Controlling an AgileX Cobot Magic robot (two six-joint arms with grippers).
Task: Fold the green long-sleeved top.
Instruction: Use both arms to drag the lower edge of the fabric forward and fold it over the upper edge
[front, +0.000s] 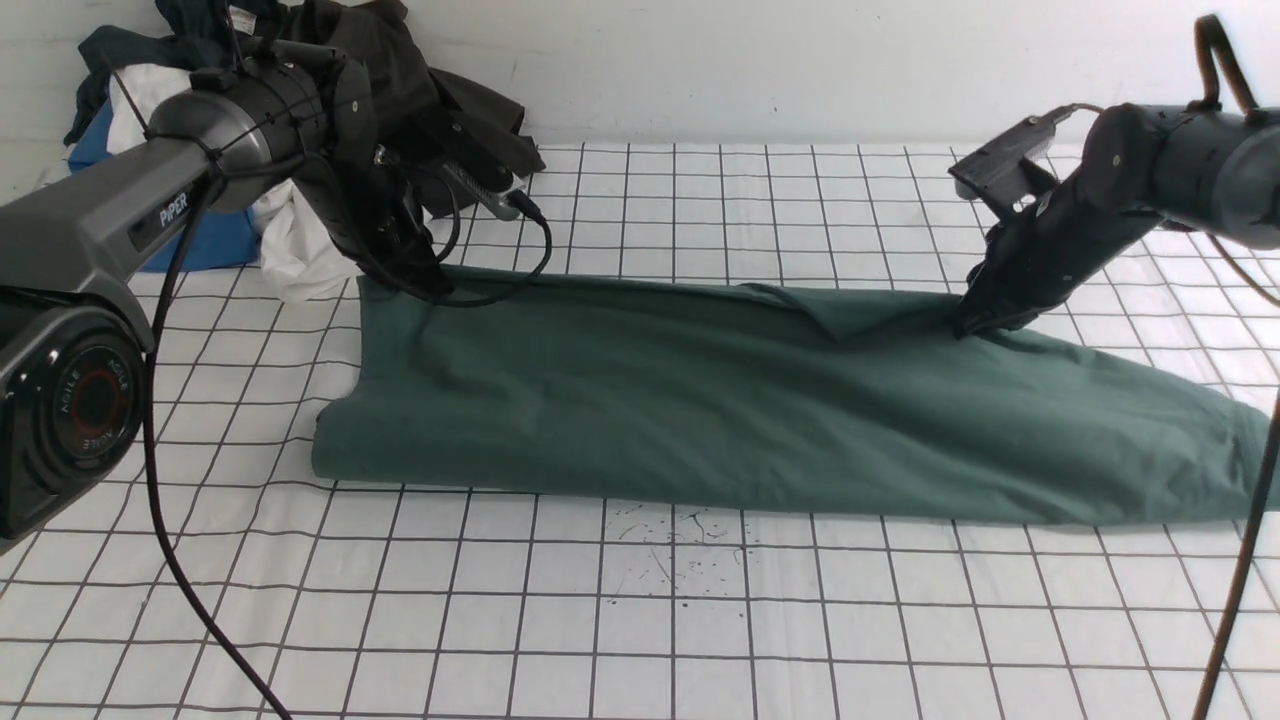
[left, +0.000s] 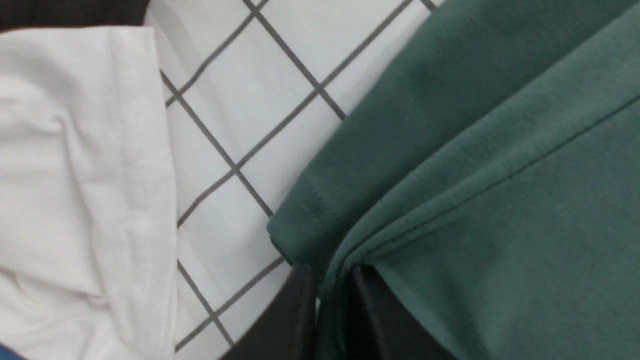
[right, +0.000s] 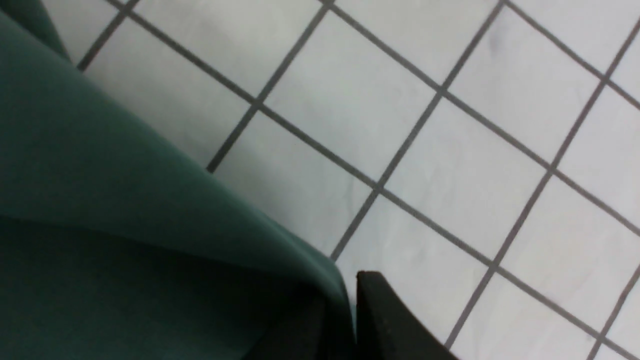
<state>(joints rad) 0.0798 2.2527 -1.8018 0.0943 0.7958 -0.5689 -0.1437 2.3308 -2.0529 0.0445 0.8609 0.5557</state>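
Note:
The green long-sleeved top (front: 700, 400) lies as a long folded band across the gridded table, with a small flap turned over near its far right edge. My left gripper (front: 432, 290) is down on the far left corner. In the left wrist view its dark fingers (left: 300, 310) stand close together with a fold of the top (left: 475, 175) pinched between them, so my left gripper (left: 332, 280) is shut on it. My right gripper (front: 968, 325) is at the far right edge. There the top's edge (right: 100, 210) sits between the fingers of my right gripper (right: 345, 295).
A pile of other clothes sits at the back left: a white garment (front: 295, 250) (left: 75, 175), a blue one (front: 210, 245) and dark ones (front: 400, 60). The left arm's black cable (front: 170, 560) hangs over the near left of the table (front: 640, 640). Ink specks (front: 680, 540) mark the table.

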